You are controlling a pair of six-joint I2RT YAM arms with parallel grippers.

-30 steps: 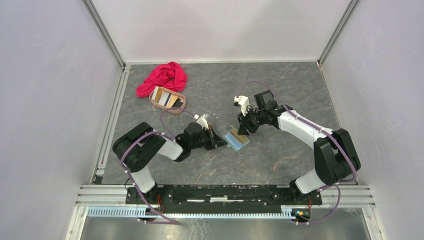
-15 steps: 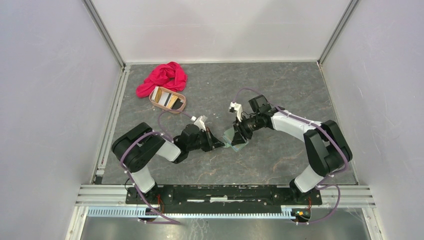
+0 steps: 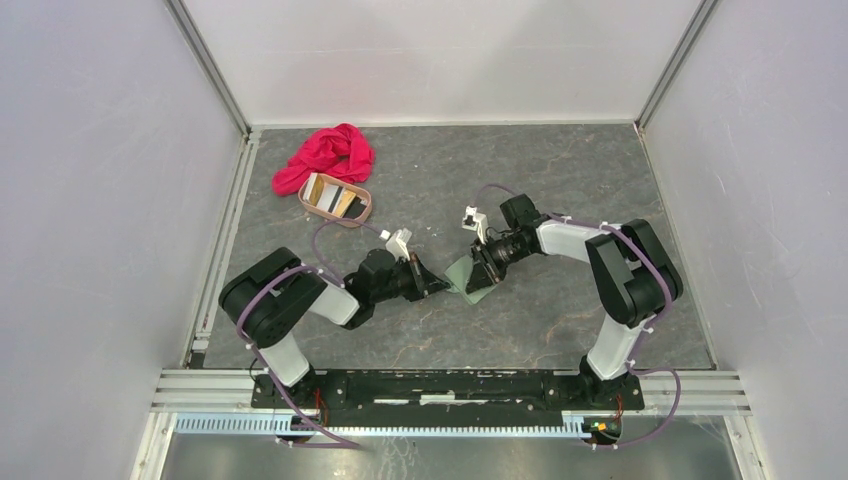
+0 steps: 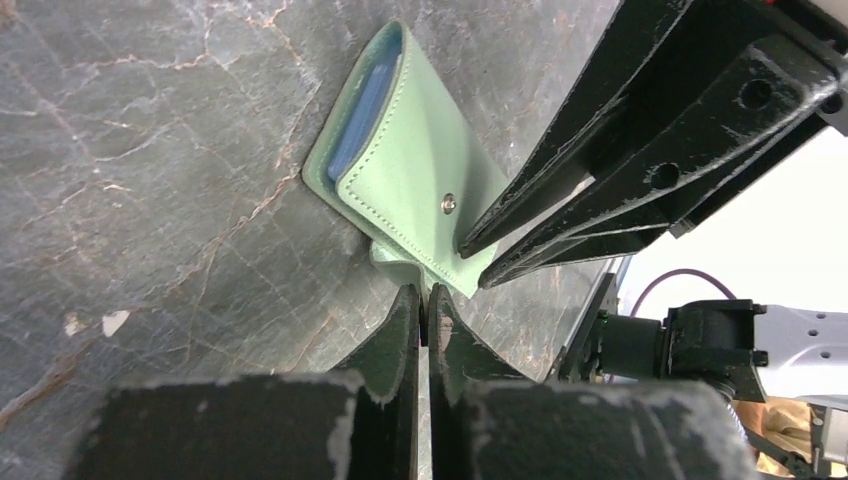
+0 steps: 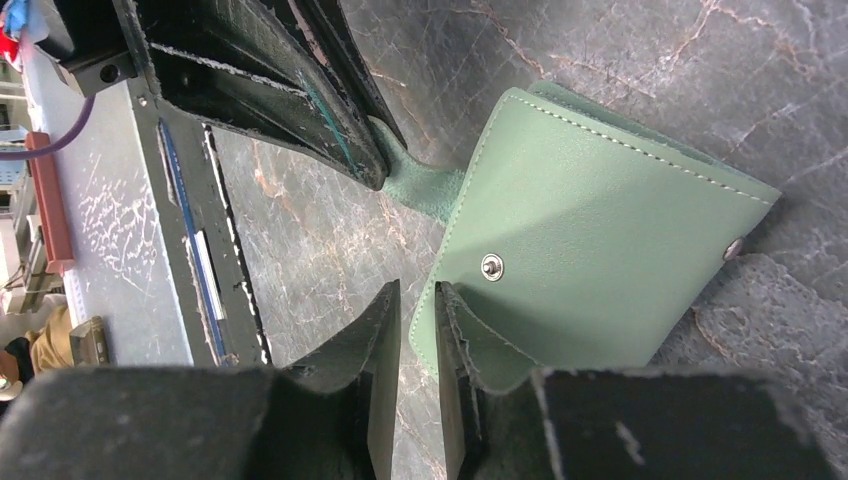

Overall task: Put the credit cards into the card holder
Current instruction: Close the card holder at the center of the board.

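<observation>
The sage-green card holder lies folded shut on the table between my two grippers, its snap button facing up. A blue edge shows inside its fold. My left gripper is shut on a small green tab at the holder's corner. At the same edge, my right gripper has its jaws narrowly apart; the cover's edge sits in the gap against one finger. The credit cards, orange-gold, white and dark, stand in the tray at the back left.
The pinkish-tan oval tray sits at the back left, with a crumpled red cloth just behind it. Grey walls and aluminium rails enclose the dark marbled table.
The card holder lay open a second ago and is now folded shut. My right gripper came down and left onto it, widening and then narrowing its jaws. The left gripper stayed put.
</observation>
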